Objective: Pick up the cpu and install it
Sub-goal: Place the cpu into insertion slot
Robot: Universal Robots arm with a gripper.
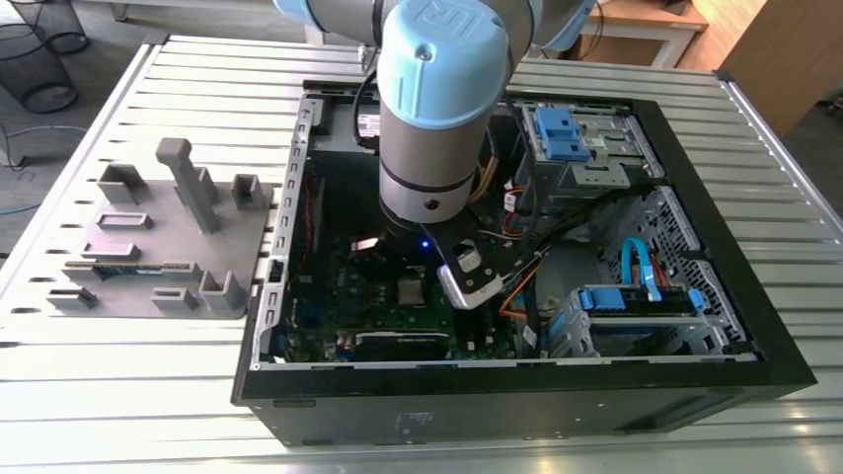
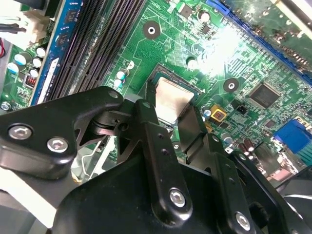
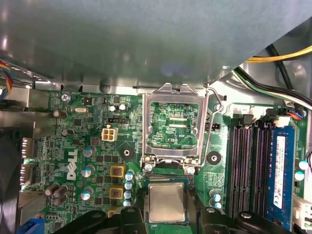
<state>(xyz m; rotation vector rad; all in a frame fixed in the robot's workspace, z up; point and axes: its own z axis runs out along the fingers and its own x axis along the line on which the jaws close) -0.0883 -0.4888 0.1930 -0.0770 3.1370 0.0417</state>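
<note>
The cpu (image 3: pixel 166 201), a small square chip with a dull silver top, lies within the black socket rim on the green motherboard (image 3: pixel 73 141). My gripper (image 3: pixel 166 207) straddles it. In the second wrist view its black fingers (image 2: pixel 146 114) press against two opposite edges of the cpu (image 2: pixel 171 97), so the gripper (image 2: pixel 168 111) is shut on it. I cannot tell whether the chip rests fully in the socket. Just beyond it the hinged silver socket frame (image 3: pixel 146 122) stands open. In the exterior view the cpu (image 1: pixel 413 290) shows below the arm's wrist, inside the open computer case (image 1: pixel 527 395).
Long black memory slots (image 3: pixel 246 165) and a blue memory stick (image 3: pixel 280 170) run beside the socket. Cables and blue drive cages (image 1: pixel 567 133) crowd the case at the exterior view's right. A grey fixture plate (image 1: pixel 158 247) with upright holders lies on the slatted table at the left.
</note>
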